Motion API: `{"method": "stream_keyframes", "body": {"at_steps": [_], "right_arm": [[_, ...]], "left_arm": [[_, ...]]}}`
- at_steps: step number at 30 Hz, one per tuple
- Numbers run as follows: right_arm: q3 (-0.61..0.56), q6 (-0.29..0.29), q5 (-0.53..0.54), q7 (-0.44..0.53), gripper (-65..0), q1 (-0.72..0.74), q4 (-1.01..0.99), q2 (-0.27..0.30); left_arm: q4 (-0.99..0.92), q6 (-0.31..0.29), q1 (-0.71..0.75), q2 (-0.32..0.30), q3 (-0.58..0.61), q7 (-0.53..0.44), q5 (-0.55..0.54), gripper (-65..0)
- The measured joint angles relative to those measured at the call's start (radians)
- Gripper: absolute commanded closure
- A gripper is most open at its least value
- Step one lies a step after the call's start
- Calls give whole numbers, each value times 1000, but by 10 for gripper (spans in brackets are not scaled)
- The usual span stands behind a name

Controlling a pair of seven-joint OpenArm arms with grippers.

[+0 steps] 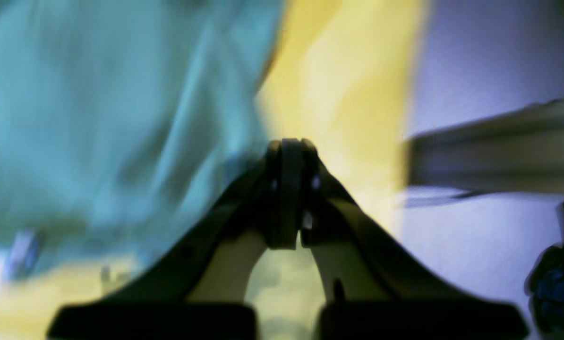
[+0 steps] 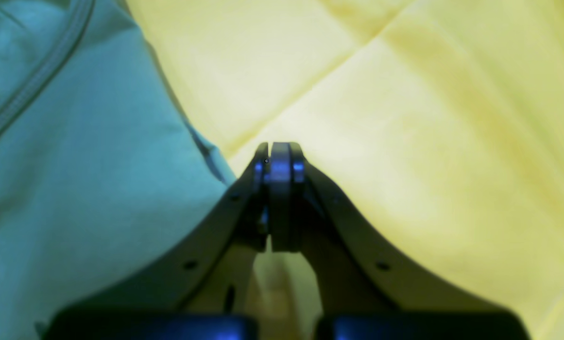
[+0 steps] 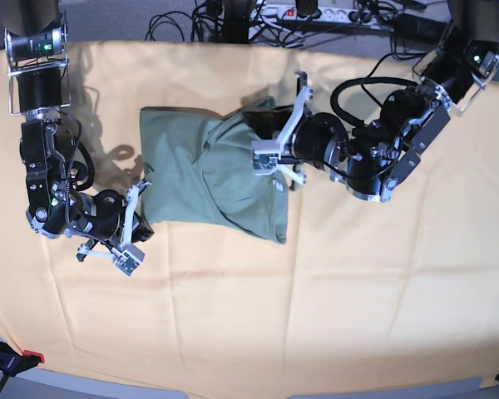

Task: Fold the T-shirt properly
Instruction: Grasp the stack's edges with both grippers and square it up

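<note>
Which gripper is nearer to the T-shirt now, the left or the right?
The left. The left gripper is over the T-shirt, at its right part. The right gripper is beside its lower left corner, over the yellow cloth.

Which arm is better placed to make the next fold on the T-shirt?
Left, probably: its shut end effector hangs over the T-shirt's bunched side. The right end effector, also shut, sits off the shirt on the yellow cloth.

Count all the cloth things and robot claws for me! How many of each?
T-shirt: 1
Yellow cloth: 1
Claws: 2, the left gripper and the right gripper, both shut and empty
Total: 4
</note>
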Motion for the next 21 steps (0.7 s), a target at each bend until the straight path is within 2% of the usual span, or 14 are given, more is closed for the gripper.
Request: {"method": "stream_keyframes", "body": {"at_steps": [2, 5, 9, 13, 17, 19, 21], "right_arm": [[0, 0, -5, 1, 0, 0, -50, -17], [0, 0, -8, -2, 0, 1, -109, -42], [0, 0, -7, 24, 0, 9, -113, -41], [0, 0, 3, 18, 0, 39, -113, -42], [0, 0, 80, -9, 0, 85, -113, -44], [0, 0, 78, -29, 0, 98, -113, -47], [-9, 0, 72, -49, 0, 96, -113, -44]], "left_arm": [[2, 0, 0, 14, 0, -1, -42, 0], [2, 0, 10, 30, -1, 7, -38, 0], [2, 0, 53, 44, -1, 6, -21, 0], [1, 0, 102, 49, -1, -38, 130, 0], [0, 1, 140, 48, -1, -127, 269, 0], [0, 12, 163, 49, -1, -144, 361, 0], [0, 23, 185, 47, -2, -163, 403, 0]]}}
